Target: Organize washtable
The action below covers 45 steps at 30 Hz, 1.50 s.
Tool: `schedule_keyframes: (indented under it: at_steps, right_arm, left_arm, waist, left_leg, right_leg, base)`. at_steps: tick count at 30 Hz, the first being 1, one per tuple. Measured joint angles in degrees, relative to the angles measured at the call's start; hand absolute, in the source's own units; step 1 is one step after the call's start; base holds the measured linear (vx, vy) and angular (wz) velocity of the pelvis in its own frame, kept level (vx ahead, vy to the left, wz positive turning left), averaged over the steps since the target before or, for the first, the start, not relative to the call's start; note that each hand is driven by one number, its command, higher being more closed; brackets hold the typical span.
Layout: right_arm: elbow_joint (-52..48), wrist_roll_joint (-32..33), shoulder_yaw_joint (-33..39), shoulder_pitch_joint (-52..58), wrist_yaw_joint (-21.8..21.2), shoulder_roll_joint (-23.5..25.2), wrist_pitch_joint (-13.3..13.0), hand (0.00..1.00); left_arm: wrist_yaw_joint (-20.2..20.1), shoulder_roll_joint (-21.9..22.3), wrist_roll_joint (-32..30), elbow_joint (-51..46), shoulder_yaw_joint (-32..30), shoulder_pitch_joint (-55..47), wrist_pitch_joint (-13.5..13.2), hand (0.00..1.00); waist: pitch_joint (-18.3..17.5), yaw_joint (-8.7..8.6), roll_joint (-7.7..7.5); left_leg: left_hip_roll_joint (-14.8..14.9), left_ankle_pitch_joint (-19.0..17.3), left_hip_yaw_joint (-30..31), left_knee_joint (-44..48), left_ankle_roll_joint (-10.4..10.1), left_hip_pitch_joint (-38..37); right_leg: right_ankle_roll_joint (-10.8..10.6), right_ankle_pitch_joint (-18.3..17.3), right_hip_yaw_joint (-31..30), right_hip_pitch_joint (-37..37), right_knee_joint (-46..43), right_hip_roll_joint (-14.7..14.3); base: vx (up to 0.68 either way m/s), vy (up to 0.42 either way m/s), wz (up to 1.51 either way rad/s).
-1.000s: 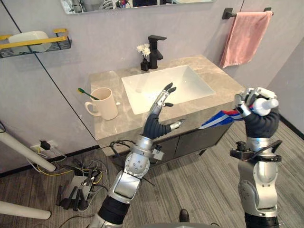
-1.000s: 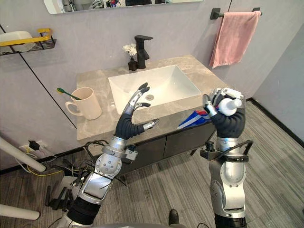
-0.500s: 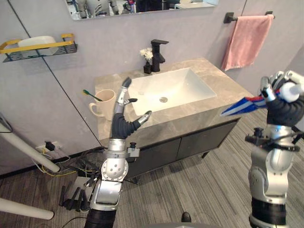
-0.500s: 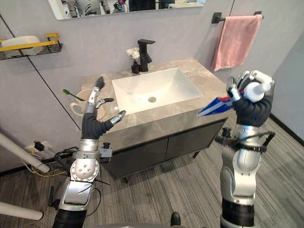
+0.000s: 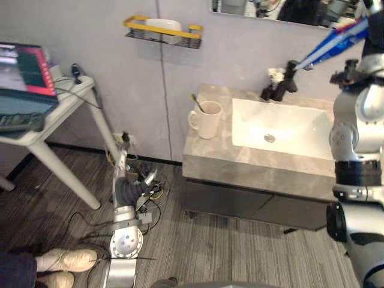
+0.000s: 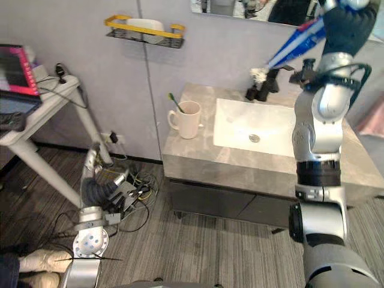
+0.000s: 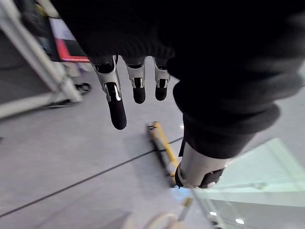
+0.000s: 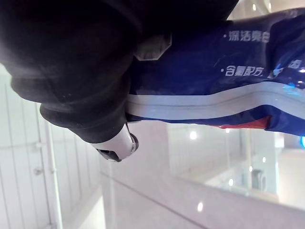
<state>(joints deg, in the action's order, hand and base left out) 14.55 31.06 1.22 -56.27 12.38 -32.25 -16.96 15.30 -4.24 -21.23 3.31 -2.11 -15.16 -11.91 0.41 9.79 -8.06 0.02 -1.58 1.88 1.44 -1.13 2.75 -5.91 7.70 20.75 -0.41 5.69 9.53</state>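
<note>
Your right robot hand (image 6: 343,21) is up by the mirror (image 6: 240,7), fingers curled round the blue tube (image 6: 296,42). The tube slants down toward the faucet (image 5: 287,81), well above the tabletop (image 5: 240,162). Your left robot hand (image 5: 125,180) is low near the floor (image 5: 240,252), fingers straight, holding nothing. Mug (image 5: 208,119) with toothbrush (image 5: 195,102) stands left of the sink (image 5: 282,129).

A laptop (image 5: 21,78) is sitting on a white table (image 5: 63,108) left of the left hand (image 5: 126,191). A person's pale shoes (image 5: 63,259) are resting on the floor, lower left of it.
</note>
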Motion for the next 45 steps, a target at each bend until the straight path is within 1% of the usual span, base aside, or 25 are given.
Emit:
schedule_keyframes:
  at_steps: [2,5,8,11,16,19,21,24,26,28,32,34,36,38,45]
  right_arm:
    - [0.55,2.29,-1.68,-0.65,-0.01,-0.05,0.02,1.0]
    - [0.56,4.37,-1.97,-0.65,0.02,-0.03,0.24,1.0]
    - [0.56,4.44,-2.49,-0.65,0.01,-0.03,1.0,1.0]
    - [0.6,5.27,-2.69,-0.65,-0.05,-0.03,1.08,1.0]
    - [2.54,7.27,-3.46,-0.66,-0.04,-0.02,1.17,1.0]
    - [4.04,9.12,-4.2,-0.8,-0.03,0.72,1.17,1.0]
    - [5.43,9.55,-4.21,-1.49,0.16,1.23,1.19,1.0]
    - [6.8,10.74,-4.53,-5.5,0.34,2.18,1.18,1.0]
    - [6.71,11.12,-6.02,-7.06,0.45,2.22,1.18,1.0]
    - [6.44,11.12,-6.36,-7.35,0.46,2.23,1.06,1.0]
    - [6.44,11.12,-6.57,-7.36,1.41,2.22,1.04,1.0]
    - [6.45,11.13,-6.71,-7.36,1.52,2.22,1.04,1.0]
    - [6.45,11.13,-6.71,-7.61,1.74,2.21,1.03,1.0]
    - [6.65,11.15,-6.83,-8.64,2.35,2.22,1.04,1.0]
    - [6.65,11.15,-7.38,-9.6,2.6,2.21,1.04,1.0]
  left_arm:
    - [-1.35,-0.68,1.19,8.08,0.22,0.07,1.61,0.0]
    - [-2.95,-1.31,3.37,14.91,0.27,0.14,2.99,0.0]
    - [-4.07,-1.55,5.31,19.38,0.23,0.15,4.13,0.0]
    - [-4.12,-1.55,7.02,21.76,0.18,0.53,4.3,0.0]
    - [-4.1,-1.71,7.21,25.86,-0.25,3.1,4.74,0.0]
    - [-4.07,-1.8,9.16,28.13,-0.72,4.24,4.98,0.0]
    - [-4.05,-1.85,9.76,28.99,-0.73,4.4,5.12,0.0]
    - [-4.0,-1.89,11.86,30.91,-0.87,5.45,5.14,0.0]
    - [-3.9,-2.34,12.78,31.04,-0.86,5.58,5.14,0.0]
    - [-3.94,-2.43,12.77,31.04,-0.81,5.74,5.12,0.0]
    - [-3.96,-2.73,12.76,31.21,-0.65,6.6,5.09,0.0]
    - [-3.96,-2.86,12.83,32.3,-0.56,7.48,5.04,0.0]
    - [-3.95,-3.04,12.93,32.22,-0.55,7.71,4.83,0.0]
    - [-3.94,-3.41,13.84,32.23,-0.18,8.26,4.72,0.0]
    - [-3.88,-3.96,14.73,32.37,0.25,9.5,4.67,0.0]
  waist:
    - [0.77,0.4,-1.38]
    - [1.5,0.55,-2.62]
    - [2.19,0.53,-2.87]
    - [3.02,0.39,-2.96]
    - [4.73,0.43,-3.99]
    - [6.27,0.5,-4.76]
    - [6.61,0.58,-5.03]
    - [8.36,0.78,-5.21]
    - [8.9,1.03,-5.26]
    - [9.4,1.19,-5.28]
    - [10.37,1.87,-5.67]
    - [10.75,1.95,-5.67]
    - [10.99,2.03,-6.06]
    - [12.03,2.04,-6.23]
    - [13.34,2.09,-6.91]
  left_leg:
    - [0.02,-0.02,0.75,0.59,-0.02,0.91]
    - [0.06,0.24,1.39,0.99,-0.32,2.67]
    - [0.23,0.27,1.5,1.64,-0.33,3.41]
    - [0.36,0.26,1.53,1.76,-0.34,3.53]
    - [0.6,0.24,1.26,1.95,-0.37,4.88]
    - [0.99,0.22,1.09,2.71,-0.41,5.74]
    - [1.12,0.19,1.04,2.91,-0.45,6.35]
    - [1.46,0.13,0.36,3.51,-0.54,7.76]
    - [2.37,-0.01,-0.29,3.55,-0.74,8.44]
    - [2.84,-0.01,-0.36,3.55,-0.75,8.67]
    - [3.13,0.07,-0.08,3.54,-0.88,9.06]
    - [3.17,0.24,0.68,3.54,-1.09,9.67]
    - [3.27,0.41,1.09,3.6,-1.3,10.45]
    - [3.32,0.58,1.45,3.65,-1.5,10.75]
    - [3.31,0.62,2.34,4.6,-1.56,12.54]
  right_leg:
    - [0.0,0.0,0.68,-0.21,0.0,-0.06]
    - [0.06,0.05,1.39,-1.43,-0.02,-0.15]
    - [0.08,0.07,1.4,-1.84,-0.02,-0.35]
    - [0.08,0.07,1.38,-1.89,-0.02,-0.47]
    - [0.36,0.29,1.11,-3.36,-0.03,-0.67]
    - [0.82,0.64,0.96,-4.04,-0.03,-1.1]
    - [1.01,0.81,0.86,-4.64,-0.03,-1.26]
    - [1.62,1.53,-0.2,-6.25,-0.03,-1.58]
    - [1.54,2.91,-1.11,-7.45,-0.02,-2.4]
    - [1.59,3.57,-1.72,-7.81,-0.02,-2.83]
    - [1.57,3.65,-1.9,-8.08,-0.02,-3.13]
    - [1.57,3.65,-1.76,-8.31,-0.02,-3.22]
    - [1.57,3.65,-1.62,-8.89,-0.02,-3.33]
    - [1.57,3.65,-1.38,-8.98,-0.02,-3.4]
    - [1.57,3.65,-0.55,-9.86,-0.02,-3.47]
  base:
    - [-0.05,-0.002,0.13]
    - [-0.03,-0.002,0.14]
    - [0.0,-0.001,0.02]
    - [0.0,0.0,0.0]
    - [-0.01,0.004,-0.04]
    - [-0.01,-0.002,-0.04]
    - [-0.01,0.001,-0.05]
    - [-0.04,0.013,-0.17]
    - [-0.02,0.011,-0.22]
    - [0.0,0.02,-0.09]
    - [0.01,0.006,0.02]
    - [0.02,0.024,0.13]
    - [0.02,0.017,0.1]
    - [0.01,0.017,0.09]
    - [0.02,0.025,0.07]
